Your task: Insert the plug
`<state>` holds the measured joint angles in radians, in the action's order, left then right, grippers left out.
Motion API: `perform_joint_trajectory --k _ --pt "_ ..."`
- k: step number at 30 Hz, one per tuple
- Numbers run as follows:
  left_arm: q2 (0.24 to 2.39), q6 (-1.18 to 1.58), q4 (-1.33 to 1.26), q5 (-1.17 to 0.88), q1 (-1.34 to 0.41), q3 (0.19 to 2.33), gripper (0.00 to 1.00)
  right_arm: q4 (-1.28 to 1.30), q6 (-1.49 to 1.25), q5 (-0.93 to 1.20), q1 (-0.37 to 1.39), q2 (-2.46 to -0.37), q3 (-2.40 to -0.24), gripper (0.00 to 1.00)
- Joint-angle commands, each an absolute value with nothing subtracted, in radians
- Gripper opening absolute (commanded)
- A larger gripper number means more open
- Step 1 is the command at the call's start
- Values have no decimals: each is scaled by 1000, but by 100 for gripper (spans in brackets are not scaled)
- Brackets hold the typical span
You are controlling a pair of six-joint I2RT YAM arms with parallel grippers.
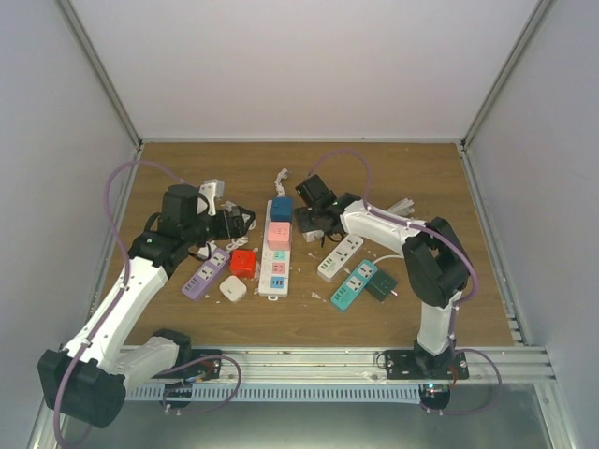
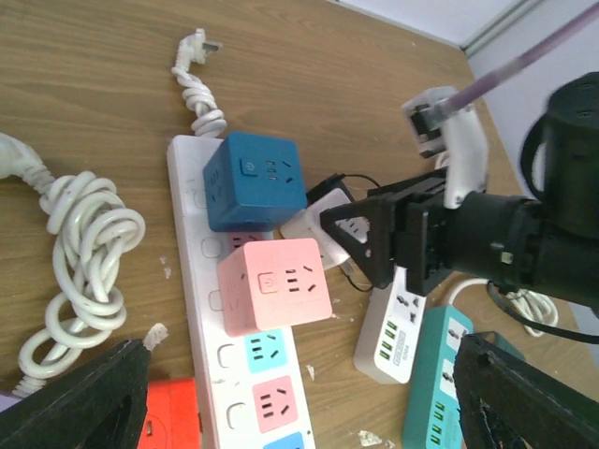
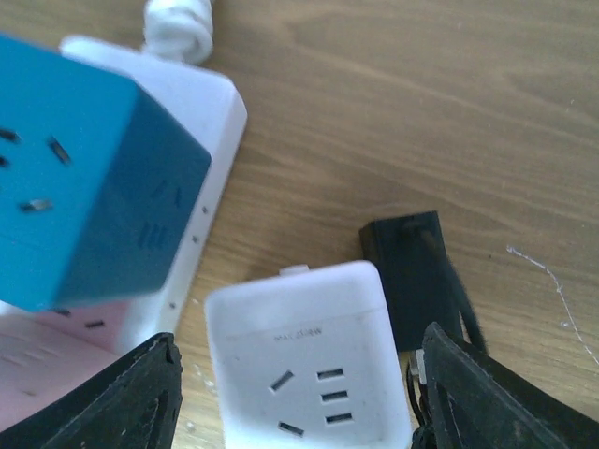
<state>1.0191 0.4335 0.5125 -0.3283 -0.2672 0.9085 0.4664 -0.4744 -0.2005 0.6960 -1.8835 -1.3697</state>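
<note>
A long white power strip (image 1: 273,267) lies mid-table with a blue cube adapter (image 1: 281,208) and a pink cube adapter (image 1: 278,234) on it; its white plug (image 1: 282,175) and coiled cord lie at the far end. In the left wrist view the strip (image 2: 192,309), blue cube (image 2: 253,181), pink cube (image 2: 274,285) and plug (image 2: 197,44) all show. My right gripper (image 3: 309,412) is open and straddles a white cube socket (image 3: 304,360), with a black plug block (image 3: 410,271) beside it. My left gripper (image 2: 299,412) is open and empty, left of the strip.
A red cube (image 1: 243,263), a white cube (image 1: 233,289) and a purple strip (image 1: 206,274) lie left of the long strip. A white strip (image 1: 339,256), a teal strip (image 1: 353,284) and a dark green block (image 1: 381,285) lie to its right. A coiled white cord (image 2: 80,253) lies at the left.
</note>
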Motion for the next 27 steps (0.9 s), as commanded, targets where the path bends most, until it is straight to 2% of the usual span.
perform_joint_trajectory --k 1,11,21,27 --pt "1002 408 488 -397 -266 909 88 558 -458 -189 690 -1912 -1403 74" --pt "1015 376 526 -410 -275 929 88 601 -416 -180 690 -1981 -1422 78" --pt "1032 377 514 -443 -276 940 88 536 -382 -185 692 -1976 -1390 68" --pt "1014 391 485 -431 -274 939 90 384 -334 -193 691 -1863 -1284 57"
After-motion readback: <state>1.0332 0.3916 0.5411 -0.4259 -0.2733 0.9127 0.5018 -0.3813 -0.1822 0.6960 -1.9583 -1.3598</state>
